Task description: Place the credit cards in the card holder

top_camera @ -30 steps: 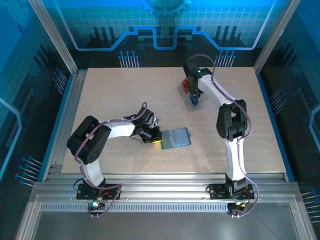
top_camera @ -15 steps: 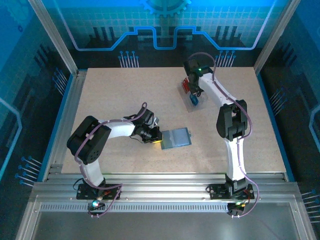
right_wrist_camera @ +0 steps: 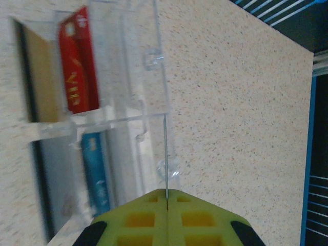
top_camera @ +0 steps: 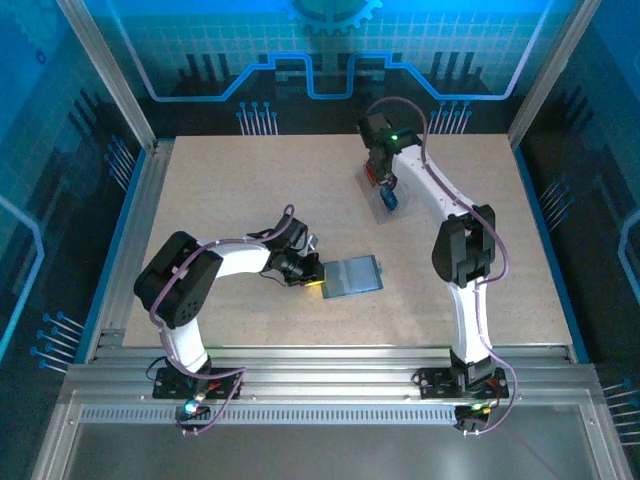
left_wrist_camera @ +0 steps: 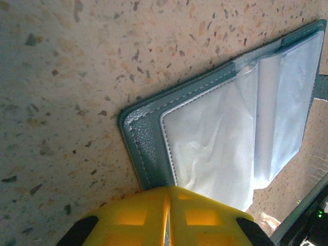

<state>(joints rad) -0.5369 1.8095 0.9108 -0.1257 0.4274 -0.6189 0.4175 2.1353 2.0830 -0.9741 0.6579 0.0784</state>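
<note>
Your right gripper [right_wrist_camera: 166,192], fingers together, holds a thin card above the clear tray [right_wrist_camera: 148,56]; blue card [right_wrist_camera: 97,171] just left, lengthwise away, red card [right_wrist_camera: 78,61] beyond. Your left gripper [left_wrist_camera: 169,188], also closed, sits at the wallet's [left_wrist_camera: 148,148] edge.

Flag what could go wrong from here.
1. Right gripper is shut, apparently on a thin wall of the clear tray, not a card: lifting may drag the tray and spill the red card and blue card.
2. Left gripper pinches only the card holder at its edge; it may slip.
</note>
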